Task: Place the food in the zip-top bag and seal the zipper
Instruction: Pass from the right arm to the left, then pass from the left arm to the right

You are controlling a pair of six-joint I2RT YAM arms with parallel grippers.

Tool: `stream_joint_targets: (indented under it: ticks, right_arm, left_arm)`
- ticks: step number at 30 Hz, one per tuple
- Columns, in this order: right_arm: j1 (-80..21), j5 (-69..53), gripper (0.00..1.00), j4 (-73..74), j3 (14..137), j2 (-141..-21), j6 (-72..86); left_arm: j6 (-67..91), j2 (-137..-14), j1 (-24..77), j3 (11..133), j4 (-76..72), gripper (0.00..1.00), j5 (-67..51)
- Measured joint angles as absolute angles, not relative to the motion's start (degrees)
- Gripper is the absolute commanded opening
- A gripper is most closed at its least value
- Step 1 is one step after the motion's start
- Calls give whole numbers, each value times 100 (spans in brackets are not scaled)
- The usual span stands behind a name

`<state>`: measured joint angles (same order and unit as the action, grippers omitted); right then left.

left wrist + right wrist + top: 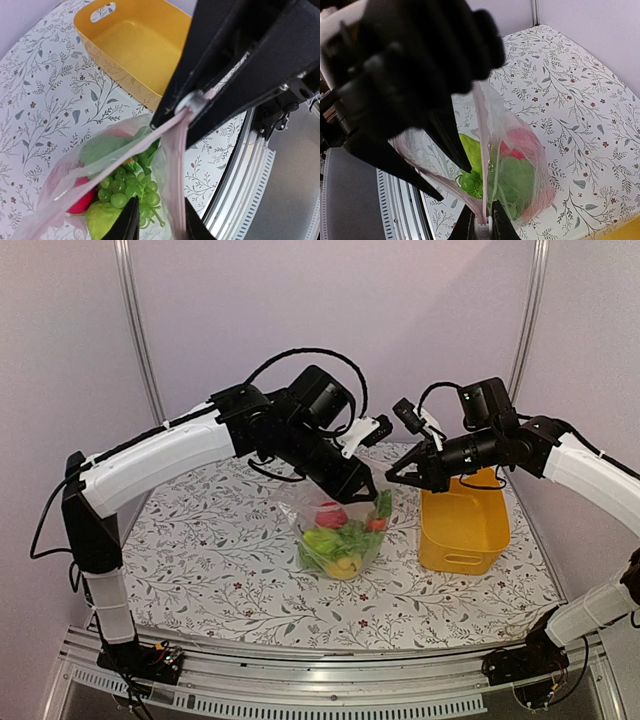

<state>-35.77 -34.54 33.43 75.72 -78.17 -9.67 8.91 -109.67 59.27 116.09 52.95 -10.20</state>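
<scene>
Right claw [479, 224] tight on zipper [482, 165]

the left gripper [372, 486] and right gripper [392, 478] crowd fingertip to fingertip above the clear crinkly plastic bag [340, 535], with no passage between them. the orange-yellow plastic basket [462, 540] stands just right of the right gripper. left of the left gripper, the floral tablecloth [215, 560] lies open.

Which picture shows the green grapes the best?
The left wrist view. There the grape bunch in the zip-top bag is close, and you can see each round grape. The right wrist view shows only blurry green through the plastic; the top view, just a small green patch.
</scene>
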Motion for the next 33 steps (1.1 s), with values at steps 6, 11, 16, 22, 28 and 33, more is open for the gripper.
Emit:
stream_joint_targets:
  ticks: [6, 11, 16, 22, 28, 33]
  right_arm:
    - [-3599, -3524, 24, 3391, 7585, -7819, -956]
    - [-3599, -3553, 30, 3400, 7585, -7819, -926]
    - [-3599, -3535, 30, 3315, 7577, -7819, -921]
    - [-3601, -3509, 29, 3159, 7572, -7824, -923]
    - [-3677, -3299, 36, 2989, 7572, -8005, -928]
    - [-3688, -3048, 39, 2851, 7572, -8084, -965]
  left_arm:
    - [814, -11002, 5931, 11681, 5411, 0, -598]
    - [755, -10919, 5896, 11684, 5483, 0, -421]
    - [729, -10763, 5863, 11660, 5531, 0, -388]
    - [711, -10641, 5806, 11625, 5546, 0, -377]
    - [711, -10641, 5795, 11622, 5548, 0, -388]
    - [711, -10641, 5793, 11607, 5548, 0, -403]
